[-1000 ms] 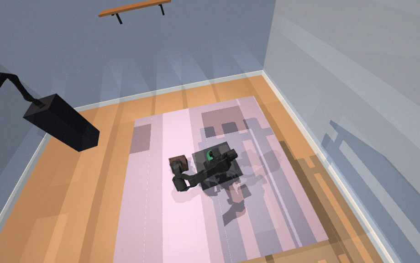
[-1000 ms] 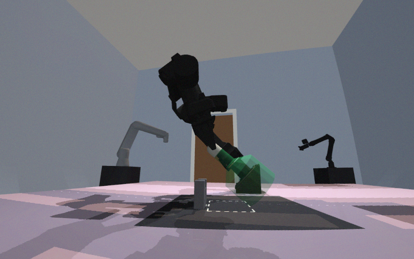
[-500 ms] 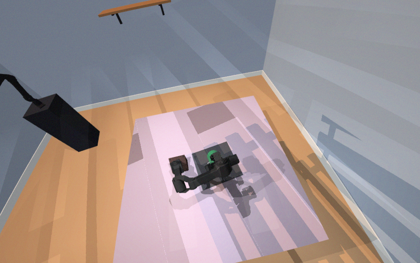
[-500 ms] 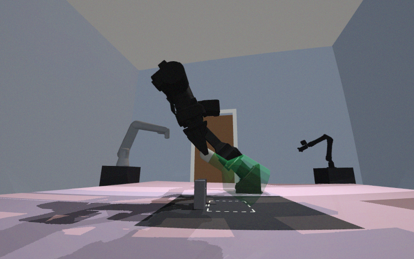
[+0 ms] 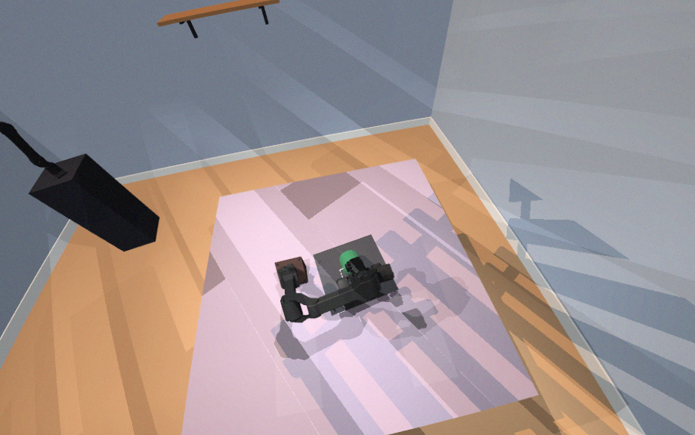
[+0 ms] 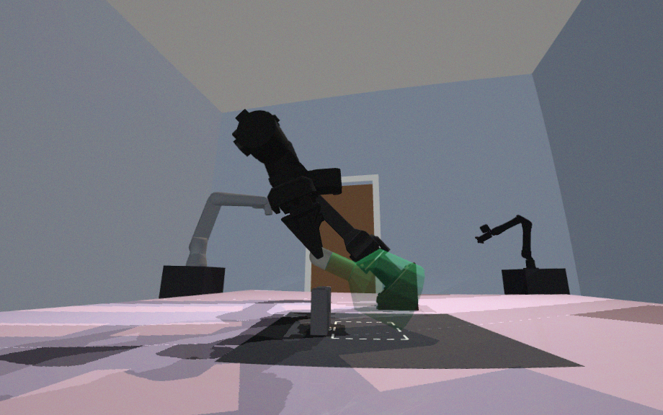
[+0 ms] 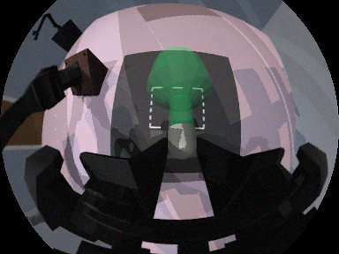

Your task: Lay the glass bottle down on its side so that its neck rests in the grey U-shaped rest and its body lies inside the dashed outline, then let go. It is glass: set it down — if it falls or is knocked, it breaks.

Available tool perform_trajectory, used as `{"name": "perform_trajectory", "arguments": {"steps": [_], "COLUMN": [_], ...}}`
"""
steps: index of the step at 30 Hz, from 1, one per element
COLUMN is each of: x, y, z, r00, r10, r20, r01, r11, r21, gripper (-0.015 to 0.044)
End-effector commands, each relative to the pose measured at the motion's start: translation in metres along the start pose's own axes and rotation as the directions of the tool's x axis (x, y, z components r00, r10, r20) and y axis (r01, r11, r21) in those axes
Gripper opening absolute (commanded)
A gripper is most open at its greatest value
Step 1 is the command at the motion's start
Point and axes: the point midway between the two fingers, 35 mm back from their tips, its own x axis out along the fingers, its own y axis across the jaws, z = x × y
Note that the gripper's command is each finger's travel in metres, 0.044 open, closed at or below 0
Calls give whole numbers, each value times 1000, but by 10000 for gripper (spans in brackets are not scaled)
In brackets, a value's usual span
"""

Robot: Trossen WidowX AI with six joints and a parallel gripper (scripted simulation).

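Above the dark square mat (image 5: 328, 266) (image 6: 465, 349) (image 7: 132, 70), green glass bottle (image 5: 349, 257) (image 6: 386, 273) (image 7: 178, 79) tilted, base toward four o'clock in exterior view; black pincer (image 6: 320, 253) (image 7: 182, 141) clamped on its pale neck. Risk: lowering at this slant could strike base first; early release would drop it. Exterior shows grey U-shaped rest (image 6: 320, 311) below the neck; top view hides it under the arm.
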Motion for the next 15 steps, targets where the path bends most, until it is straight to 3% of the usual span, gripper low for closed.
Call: {"name": "perform_trajectory", "arguments": {"steps": [1,15], "x": [3,7], "y": [1,2], "z": [-3,-11], "r00": [1000,1000], "r10": [4,-4], "r20": [-4,3], "r01": [-4,4], "r11": [1000,1000], "r21": [-4,5], "gripper": [122,122]}}
